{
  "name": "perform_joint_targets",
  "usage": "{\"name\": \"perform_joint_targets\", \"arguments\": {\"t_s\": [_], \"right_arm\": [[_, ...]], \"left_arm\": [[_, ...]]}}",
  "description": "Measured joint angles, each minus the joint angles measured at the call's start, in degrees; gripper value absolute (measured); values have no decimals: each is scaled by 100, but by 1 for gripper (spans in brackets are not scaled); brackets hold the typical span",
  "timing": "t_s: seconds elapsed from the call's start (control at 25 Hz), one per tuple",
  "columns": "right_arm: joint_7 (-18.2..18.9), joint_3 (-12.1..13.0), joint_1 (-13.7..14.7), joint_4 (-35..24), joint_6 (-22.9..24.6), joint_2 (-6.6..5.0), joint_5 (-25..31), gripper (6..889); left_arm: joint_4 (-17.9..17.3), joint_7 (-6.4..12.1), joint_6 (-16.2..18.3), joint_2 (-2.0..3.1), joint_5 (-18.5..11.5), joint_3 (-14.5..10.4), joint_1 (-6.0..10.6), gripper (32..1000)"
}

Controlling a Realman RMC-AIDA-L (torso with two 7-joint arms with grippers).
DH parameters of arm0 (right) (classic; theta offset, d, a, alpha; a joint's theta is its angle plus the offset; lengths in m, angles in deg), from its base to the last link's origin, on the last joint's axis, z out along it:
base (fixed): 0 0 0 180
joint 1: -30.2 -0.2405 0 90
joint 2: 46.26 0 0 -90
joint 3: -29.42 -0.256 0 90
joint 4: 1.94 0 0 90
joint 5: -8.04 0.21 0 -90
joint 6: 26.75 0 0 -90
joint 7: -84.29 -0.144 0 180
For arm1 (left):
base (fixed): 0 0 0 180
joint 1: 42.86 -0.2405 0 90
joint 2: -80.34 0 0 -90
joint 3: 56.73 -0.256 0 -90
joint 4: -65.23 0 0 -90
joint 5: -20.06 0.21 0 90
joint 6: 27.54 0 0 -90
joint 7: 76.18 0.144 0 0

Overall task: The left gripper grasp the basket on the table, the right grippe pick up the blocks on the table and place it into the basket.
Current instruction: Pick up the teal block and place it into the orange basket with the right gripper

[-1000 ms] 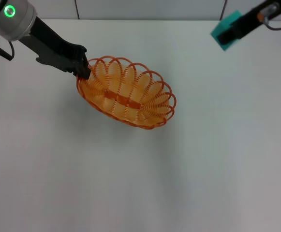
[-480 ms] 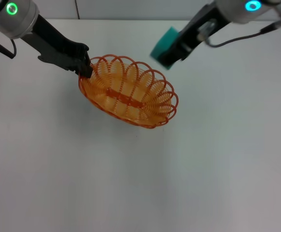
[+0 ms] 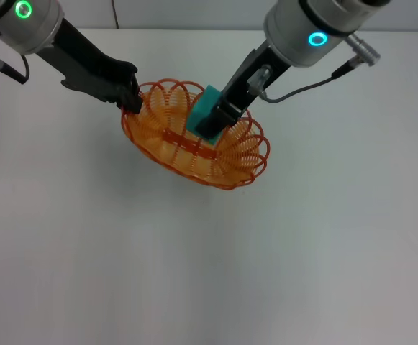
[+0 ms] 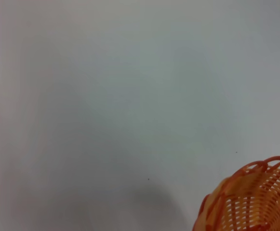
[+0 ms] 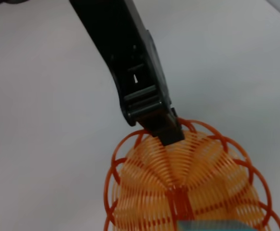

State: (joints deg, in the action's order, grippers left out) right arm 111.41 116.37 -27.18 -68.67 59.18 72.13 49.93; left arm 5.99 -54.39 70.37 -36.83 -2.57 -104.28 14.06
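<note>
The orange wire basket (image 3: 230, 154) is held above the white table (image 3: 194, 273) in the head view. My left gripper (image 3: 131, 101), on the green-ringed arm, is shut on the basket's left rim; the right wrist view shows it (image 5: 165, 130) clamped on the rim of the basket (image 5: 154, 192). My right gripper (image 3: 216, 122), on the cyan-ringed arm, reaches in from the upper right and is shut on the teal-green block (image 3: 204, 113), which hangs over the basket's middle. A sliver of the block (image 5: 212, 226) appears in the right wrist view. The left wrist view shows one edge of the basket (image 4: 248, 202).
A dark seam runs between the grey panels behind the table's far edge (image 3: 194, 27). A thin grey cable (image 3: 302, 88) trails from the right arm. White tabletop (image 3: 338, 251) stretches in front of and to both sides of the basket.
My right gripper has carried the block from the far right, leftward and down, until it hangs over the basket's middle. The left gripper and basket have shifted slightly.
</note>
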Motion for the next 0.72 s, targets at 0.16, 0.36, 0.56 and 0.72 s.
{"name": "perform_joint_targets", "arguments": {"t_s": [0.16, 0.36, 0.56, 0.72], "right_arm": [[34, 13, -27, 124, -38, 5, 34, 512], [104, 15, -27, 306, -116, 14, 89, 512], [160, 15, -64, 419, -140, 17, 116, 513], [170, 12, -65, 532, -200, 18, 122, 513]], "left_arm": [[69, 0, -12, 2, -51, -3, 17, 95], [130, 0, -35, 15, -88, 3, 21, 95], [133, 9, -38, 18, -92, -9, 29, 95], [133, 30, -36, 19, -93, 2, 53, 95]]}}
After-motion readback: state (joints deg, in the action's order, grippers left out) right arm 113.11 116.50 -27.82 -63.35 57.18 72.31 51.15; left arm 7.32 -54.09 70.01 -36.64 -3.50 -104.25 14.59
